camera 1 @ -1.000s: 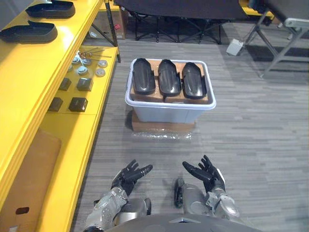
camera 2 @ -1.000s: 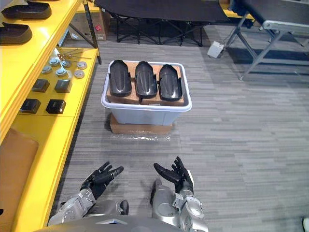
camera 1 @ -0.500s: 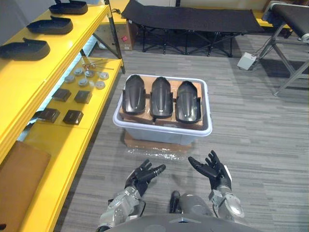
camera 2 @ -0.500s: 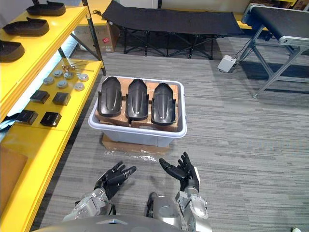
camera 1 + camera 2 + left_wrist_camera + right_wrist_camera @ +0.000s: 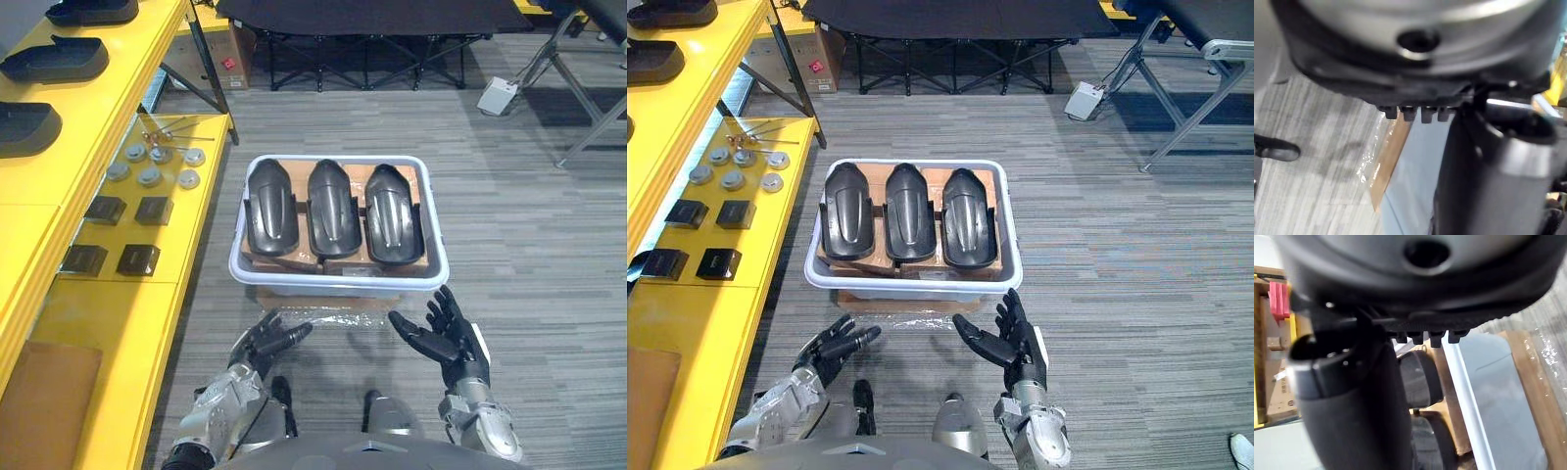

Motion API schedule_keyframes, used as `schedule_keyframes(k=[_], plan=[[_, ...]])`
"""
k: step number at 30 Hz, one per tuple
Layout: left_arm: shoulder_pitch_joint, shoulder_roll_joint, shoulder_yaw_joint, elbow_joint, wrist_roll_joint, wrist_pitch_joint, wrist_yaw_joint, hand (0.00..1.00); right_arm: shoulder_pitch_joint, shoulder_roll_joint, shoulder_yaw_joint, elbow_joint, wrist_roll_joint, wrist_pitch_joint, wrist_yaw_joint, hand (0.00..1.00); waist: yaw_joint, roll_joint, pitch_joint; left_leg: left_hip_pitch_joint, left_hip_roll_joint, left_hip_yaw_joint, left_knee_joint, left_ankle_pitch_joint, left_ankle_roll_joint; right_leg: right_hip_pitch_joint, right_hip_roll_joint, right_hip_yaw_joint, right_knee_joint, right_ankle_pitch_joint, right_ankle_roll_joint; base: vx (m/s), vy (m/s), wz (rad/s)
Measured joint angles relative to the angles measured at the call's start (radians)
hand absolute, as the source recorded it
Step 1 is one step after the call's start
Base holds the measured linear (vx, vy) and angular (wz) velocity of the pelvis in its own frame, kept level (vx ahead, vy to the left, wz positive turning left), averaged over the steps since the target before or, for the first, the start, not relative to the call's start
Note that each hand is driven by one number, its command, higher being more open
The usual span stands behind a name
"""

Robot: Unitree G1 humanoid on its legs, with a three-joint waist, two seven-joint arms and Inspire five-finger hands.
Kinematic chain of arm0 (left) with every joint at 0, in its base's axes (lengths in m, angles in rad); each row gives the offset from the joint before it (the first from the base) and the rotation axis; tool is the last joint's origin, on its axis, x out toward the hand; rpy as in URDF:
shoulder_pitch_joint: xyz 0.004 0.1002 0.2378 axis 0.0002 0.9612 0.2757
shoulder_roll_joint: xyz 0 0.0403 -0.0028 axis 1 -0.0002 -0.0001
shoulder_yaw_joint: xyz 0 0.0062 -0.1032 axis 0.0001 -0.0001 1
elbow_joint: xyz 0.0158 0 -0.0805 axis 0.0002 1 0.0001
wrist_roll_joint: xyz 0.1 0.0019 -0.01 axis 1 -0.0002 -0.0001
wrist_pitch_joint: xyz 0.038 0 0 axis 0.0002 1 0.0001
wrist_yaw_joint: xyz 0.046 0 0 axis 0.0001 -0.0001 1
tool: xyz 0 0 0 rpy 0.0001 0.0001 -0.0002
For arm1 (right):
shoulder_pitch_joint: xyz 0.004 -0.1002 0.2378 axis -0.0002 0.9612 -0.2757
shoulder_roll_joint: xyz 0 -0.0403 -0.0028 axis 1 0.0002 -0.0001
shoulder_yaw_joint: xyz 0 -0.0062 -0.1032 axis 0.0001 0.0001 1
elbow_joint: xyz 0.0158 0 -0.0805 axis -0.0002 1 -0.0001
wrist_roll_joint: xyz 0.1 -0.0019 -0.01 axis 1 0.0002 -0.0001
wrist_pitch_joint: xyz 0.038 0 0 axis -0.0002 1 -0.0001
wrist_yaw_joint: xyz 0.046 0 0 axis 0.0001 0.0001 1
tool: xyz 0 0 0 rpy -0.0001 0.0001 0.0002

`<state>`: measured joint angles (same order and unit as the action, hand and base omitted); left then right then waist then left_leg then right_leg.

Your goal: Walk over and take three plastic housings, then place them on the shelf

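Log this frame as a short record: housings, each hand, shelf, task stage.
housings: three black plastic housings side by side in a pale bin on the floor
left hand: open, empty, held before the bin's near side
right hand: open, empty, held before the bin's near side
shelf: yellow shelf on the robot's left, dark housings on its upper level
stage: nothing grasped yet

Silver-grey rounded arms; left hand and right hand matte black, with slim fingers.

No legible text or labels
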<state>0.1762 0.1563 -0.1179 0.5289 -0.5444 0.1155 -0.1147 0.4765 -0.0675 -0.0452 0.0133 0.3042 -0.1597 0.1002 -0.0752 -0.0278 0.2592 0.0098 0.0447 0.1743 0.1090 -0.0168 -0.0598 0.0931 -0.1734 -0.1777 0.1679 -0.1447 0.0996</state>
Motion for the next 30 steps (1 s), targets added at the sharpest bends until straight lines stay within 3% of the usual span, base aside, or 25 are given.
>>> schedule_keyframes(k=[3, 8, 10, 14, 16, 20, 25, 30], plan=[[0.022, 0.003, 0.007, 0.062, 0.004, 0.006, 0.007, 1.00, 0.016, 0.004, -0.005, -0.114, 0.060, 0.005, -0.004, 1.00, -0.007, -0.008, -0.005, 0.017, 0.007, 0.013, -0.026, 0.000, 0.000, 0.000, 0.003, 0.017, -0.004, 0.011, 0.002, 0.01, 0.011, -0.12], [0.024, 0.005, 0.017, 0.081, 0.027, -0.006, 0.001, 1.00, 0.009, 0.002, -0.031, -0.126, 0.073, 0.048, -0.051, 1.00, -0.007, -0.023, -0.021, 0.019, 0.008, 0.022, -0.027, 0.001, 0.002, 0.000, 0.004, 0.031, -0.015, 0.021, 0.003, -0.05, 0.012, -0.08], [0.024, 0.001, 0.021, 0.080, 0.046, -0.009, -0.006, 1.00, -0.024, -0.010, -0.106, -0.106, 0.074, 0.056, -0.074, 1.00, -0.004, -0.023, -0.019, -0.007, 0.006, 0.019, -0.010, -0.022, 0.015, -0.003, 0.004, 0.037, -0.033, 0.024, 0.004, -0.13, 0.034, 0.03], [0.018, -0.002, 0.049, 0.041, 0.069, -0.032, -0.040, 1.00, -0.189, -0.095, -0.248, -0.053, 0.135, 0.055, -0.152, 1.00, 0.006, -0.021, 0.047, -0.110, 0.022, -0.002, 0.118, -0.056, 0.029, -0.039, 0.019, 0.026, -0.029, 0.037, 0.011, -0.13, 0.018, 0.12], [-0.003, -0.001, 0.050, 0.015, 0.093, -0.033, -0.044, 1.00, -0.263, -0.132, -0.273, -0.045, 0.152, 0.054, -0.202, 1.00, 0.020, -0.009, 0.083, -0.157, 0.032, -0.018, 0.166, -0.064, 0.036, -0.054, 0.028, 0.015, -0.028, 0.045, 0.016, -0.13, 0.023, 0.19], [-0.060, 0.003, 0.058, -0.007, 0.125, -0.047, -0.049, 1.00, -0.451, -0.190, -0.274, 0.042, 0.152, 0.063, -0.300, 1.00, 0.059, -0.016, 0.155, -0.219, 0.035, -0.057, 0.215, -0.063, 0.040, -0.081, 0.037, -0.012, -0.022, 0.062, 0.009, -0.10, 0.026, 0.23], [-0.104, 0.002, 0.058, -0.008, 0.124, -0.049, -0.048, 1.00, -0.654, -0.282, -0.275, 0.199, 0.151, 0.120, -0.370, 1.00, 0.098, 0.003, 0.180, -0.298, 0.029, -0.095, 0.281, -0.069, 0.051, -0.120, 0.037, -0.029, 0.003, 0.063, 0.006, -0.01, 0.036, 0.20], [-0.148, 0.001, 0.070, 0.020, 0.122, -0.050, -0.046, 1.00, -0.820, -0.407, -0.274, 0.358, 0.129, 0.178, -0.422, 1.00, 0.113, 0.029, 0.199, -0.362, 0.018, -0.131, 0.325, -0.073, 0.056, -0.160, 0.035, -0.034, 0.036, 0.054, -0.001, 0.00, 0.042, 0.23]])
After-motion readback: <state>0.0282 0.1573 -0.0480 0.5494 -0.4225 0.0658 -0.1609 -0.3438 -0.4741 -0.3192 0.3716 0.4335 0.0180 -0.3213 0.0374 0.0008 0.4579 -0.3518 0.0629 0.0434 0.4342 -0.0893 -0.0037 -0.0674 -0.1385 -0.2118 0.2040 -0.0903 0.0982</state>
